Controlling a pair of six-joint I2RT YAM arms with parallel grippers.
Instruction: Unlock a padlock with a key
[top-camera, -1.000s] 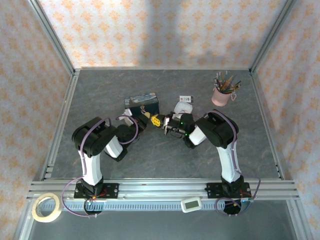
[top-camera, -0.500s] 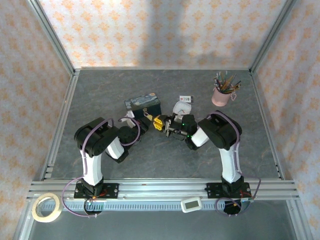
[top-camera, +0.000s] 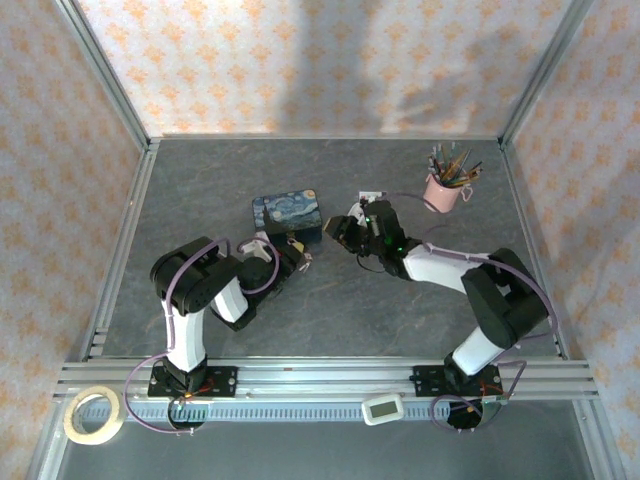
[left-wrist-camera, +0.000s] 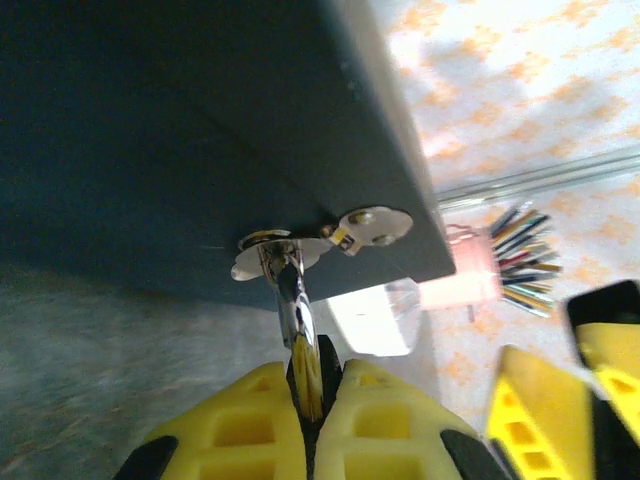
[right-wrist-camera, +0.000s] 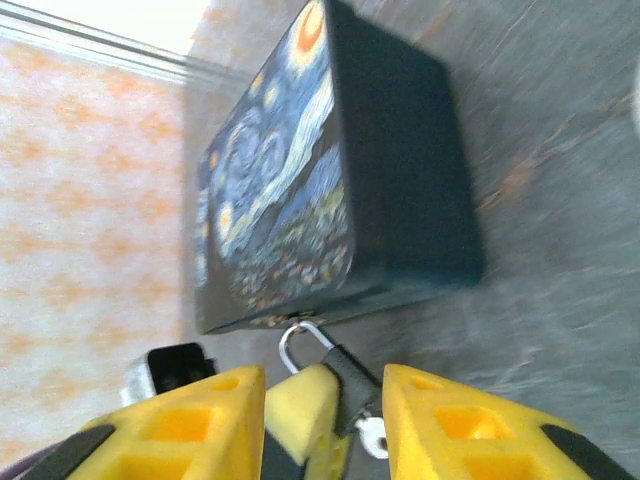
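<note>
We see a grey table (top-camera: 340, 320) with a stone look, a blue painted tin (top-camera: 287, 214) lying flat near its middle, a small white-and-black card (top-camera: 370, 194) right of the tin, a pink cup (top-camera: 441, 193) of pens standing by the far right corner

Blue-and-yellow swirl-painted tin (top-camera: 287, 212), dk grey padlock (right-wrist-camera: 350, 375) w/ silvery shackle (right-wrist-camera: 300, 335), pink cup (top-camera: 441, 192), orange-patterned walls (top-camera: 300, 60).

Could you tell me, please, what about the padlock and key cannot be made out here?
The padlock, left wrist view: body mostly hidden inside the left gripper.
The key, right wrist view: a blurred pale speck; whether it sits in the padlock is unclear.
Top view: both too small.
</note>
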